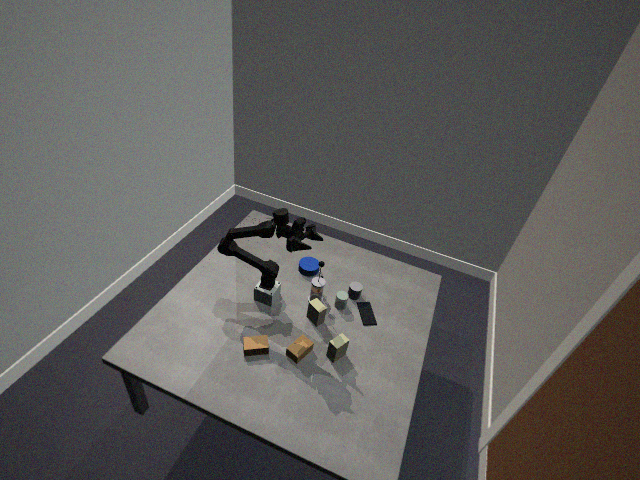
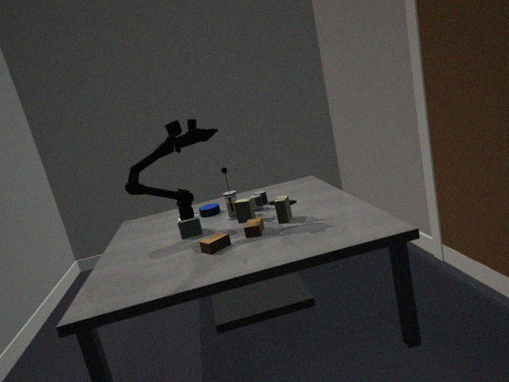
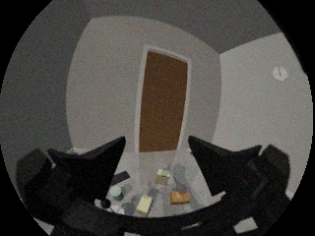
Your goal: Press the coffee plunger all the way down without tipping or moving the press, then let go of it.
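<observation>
I am holding my gripper (image 2: 210,132) high up in the air, and my jaws are standing wide open with nothing between them. My arm (image 1: 242,248) is reaching up from its base (image 2: 189,227), which is sitting near the middle of the table (image 2: 336,230).

The coffee press (image 1: 317,287) is standing upright on the table, near the middle and a bit toward the far edge. Its plunger (image 2: 223,169) is sticking up tall — the thin rod with a little black ball on top. I am not touching it; I am well above it.

A blue round thing (image 1: 308,265) is lying just beside the press. A pale box (image 1: 316,311) is standing right in front of it. Two small cans (image 1: 347,295) are sitting near it too, and a flat black thing (image 1: 366,313) is lying by them.

I am not seeing any words or labels on the boxes — they are too small and blurry to read.
</observation>
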`<state>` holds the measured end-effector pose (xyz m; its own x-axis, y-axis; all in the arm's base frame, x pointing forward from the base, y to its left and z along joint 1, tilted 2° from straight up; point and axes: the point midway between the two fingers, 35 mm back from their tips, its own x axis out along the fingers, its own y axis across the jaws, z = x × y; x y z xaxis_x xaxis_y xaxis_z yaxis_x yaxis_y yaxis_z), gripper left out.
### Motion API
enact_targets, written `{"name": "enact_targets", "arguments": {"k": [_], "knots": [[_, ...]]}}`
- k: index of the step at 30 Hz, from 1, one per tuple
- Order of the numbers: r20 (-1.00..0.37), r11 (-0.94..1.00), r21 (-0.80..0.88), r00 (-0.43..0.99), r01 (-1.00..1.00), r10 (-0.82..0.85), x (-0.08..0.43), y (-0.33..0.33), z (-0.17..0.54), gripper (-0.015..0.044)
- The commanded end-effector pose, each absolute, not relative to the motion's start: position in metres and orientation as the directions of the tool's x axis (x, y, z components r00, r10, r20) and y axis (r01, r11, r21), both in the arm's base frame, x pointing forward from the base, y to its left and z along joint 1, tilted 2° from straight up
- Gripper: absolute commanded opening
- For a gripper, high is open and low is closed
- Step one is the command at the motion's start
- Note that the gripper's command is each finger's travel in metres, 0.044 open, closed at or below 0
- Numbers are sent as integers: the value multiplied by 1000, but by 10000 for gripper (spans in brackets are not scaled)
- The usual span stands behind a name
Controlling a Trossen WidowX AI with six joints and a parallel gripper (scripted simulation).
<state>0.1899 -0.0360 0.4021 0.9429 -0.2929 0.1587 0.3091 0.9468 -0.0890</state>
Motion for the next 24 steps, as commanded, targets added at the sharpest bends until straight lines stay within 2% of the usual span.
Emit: {"name": "enact_targets", "arguments": {"k": [1, 8, 19, 24], "knots": [[-167, 994, -103, 986, -37, 20, 209, 21, 341, 440], [-459, 961, -19, 857, -275, 236, 184, 58, 285, 440], [-466, 956, -17, 848, -293, 252, 186, 61, 226, 440], [-466, 957, -17, 849, -290, 249, 187, 61, 225, 440]]}}
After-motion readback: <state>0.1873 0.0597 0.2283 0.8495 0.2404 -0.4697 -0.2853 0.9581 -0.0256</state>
